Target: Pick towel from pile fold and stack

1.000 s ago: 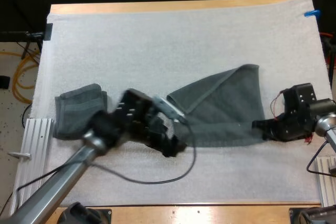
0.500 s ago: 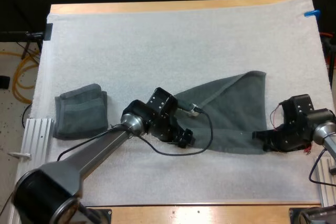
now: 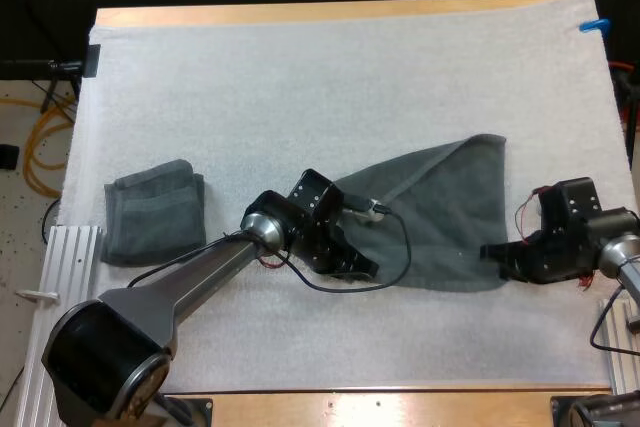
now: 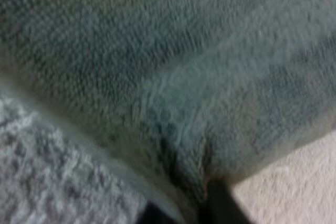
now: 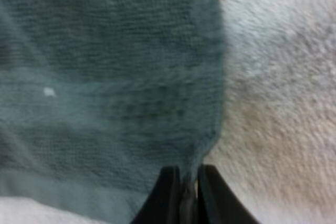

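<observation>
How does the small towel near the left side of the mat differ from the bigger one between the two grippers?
The folded towel is a compact bundle; the open towel lies mostly spread. The folded towel lies free of both arms; the open towel is pinched by the left gripper at its near left edge and by the right gripper at its near right corner. Both are dark grey-green, on the white mat.

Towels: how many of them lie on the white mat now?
2. The folded towel lies at the mat's left side. The spread towel lies further right, pinched at its near edge by the left gripper and the right gripper. The folded one may hide another.
</observation>
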{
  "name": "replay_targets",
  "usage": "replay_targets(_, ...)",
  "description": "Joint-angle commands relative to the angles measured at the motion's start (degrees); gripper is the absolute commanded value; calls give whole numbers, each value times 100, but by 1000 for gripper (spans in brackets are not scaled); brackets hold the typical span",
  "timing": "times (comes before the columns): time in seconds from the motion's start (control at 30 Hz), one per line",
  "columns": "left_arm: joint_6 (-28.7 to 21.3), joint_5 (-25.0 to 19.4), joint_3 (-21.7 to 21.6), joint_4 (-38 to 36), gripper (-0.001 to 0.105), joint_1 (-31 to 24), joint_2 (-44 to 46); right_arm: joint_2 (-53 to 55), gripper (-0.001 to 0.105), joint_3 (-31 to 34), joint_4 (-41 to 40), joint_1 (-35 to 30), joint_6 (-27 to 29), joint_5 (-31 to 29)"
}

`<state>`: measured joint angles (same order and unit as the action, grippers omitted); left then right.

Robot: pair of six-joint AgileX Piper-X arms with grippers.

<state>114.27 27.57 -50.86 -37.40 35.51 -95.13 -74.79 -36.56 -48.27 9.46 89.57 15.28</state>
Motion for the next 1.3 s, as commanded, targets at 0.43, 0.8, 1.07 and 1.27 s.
replay_targets(0.43,341,1432,-580,-40,0,-338,2696,2574,0,-1251,297,16,23,-286)
replay_targets(0.8,810,1414,-633,-78,0,-209,3407,3285,0,-1877,-839,16,-269,447)
replay_targets(1.07,1009,630,-633,-461,0,641,3694,3649,0,-2072,-1761,16,-414,700)
replay_targets(1.27,1200,117,-633,-908,0,1159,3970,3768,0,-2163,-2696,16,-414,1219)
